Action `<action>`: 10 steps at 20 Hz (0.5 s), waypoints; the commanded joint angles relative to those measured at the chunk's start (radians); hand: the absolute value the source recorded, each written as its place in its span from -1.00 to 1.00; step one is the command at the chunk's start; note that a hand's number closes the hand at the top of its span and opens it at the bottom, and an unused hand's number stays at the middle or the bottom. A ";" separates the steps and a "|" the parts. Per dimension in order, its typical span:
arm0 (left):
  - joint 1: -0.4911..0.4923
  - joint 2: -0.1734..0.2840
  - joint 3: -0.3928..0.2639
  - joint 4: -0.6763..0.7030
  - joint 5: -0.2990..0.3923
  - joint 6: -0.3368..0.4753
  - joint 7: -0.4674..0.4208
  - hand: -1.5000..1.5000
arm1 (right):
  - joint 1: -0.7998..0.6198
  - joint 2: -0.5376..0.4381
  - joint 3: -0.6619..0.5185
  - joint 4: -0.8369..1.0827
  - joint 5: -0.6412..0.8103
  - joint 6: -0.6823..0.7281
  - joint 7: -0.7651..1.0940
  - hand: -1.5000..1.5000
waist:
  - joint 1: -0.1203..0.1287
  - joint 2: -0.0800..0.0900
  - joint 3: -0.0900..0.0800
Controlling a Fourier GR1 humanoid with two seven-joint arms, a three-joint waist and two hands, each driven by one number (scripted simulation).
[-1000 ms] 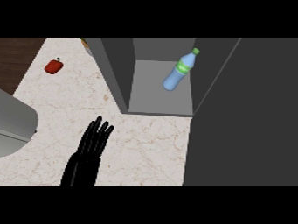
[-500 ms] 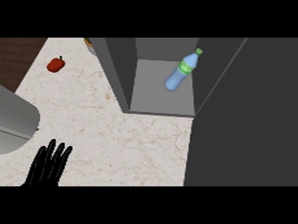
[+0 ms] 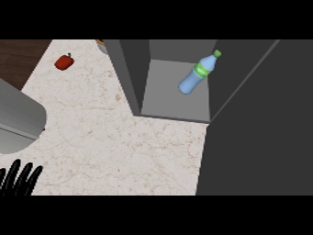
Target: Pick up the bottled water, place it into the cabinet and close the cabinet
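The bottled water (image 3: 197, 75), pale blue with a green label and cap, stands tilted inside the grey cabinet (image 3: 174, 102) at the upper middle. The cabinet's dark door (image 3: 271, 133) is swung open and fills the right side of the view. My left hand (image 3: 14, 180) shows at the lower left edge with straight fingers pointing up, open and holding nothing, far from the cabinet. My right hand does not show anywhere.
A red bell pepper (image 3: 64, 62) lies on the marble counter (image 3: 118, 147) at the upper left, near the dark wooden strip (image 3: 9, 55). A large grey rounded body (image 3: 6, 117) juts in from the left edge. A small orange thing (image 3: 100, 42) peeks out beside the cabinet's top left corner.
My left hand has drawn back from mid-counter down to the lower left corner. The bottle stays in the cabinet and the door has not moved.
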 commanded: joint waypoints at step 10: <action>0.022 0.102 0.070 0.008 0.032 -0.108 -0.013 -1.00 | -0.353 0.010 0.114 0.021 0.016 0.046 0.283 1.00 | 0.056 0.018 -0.008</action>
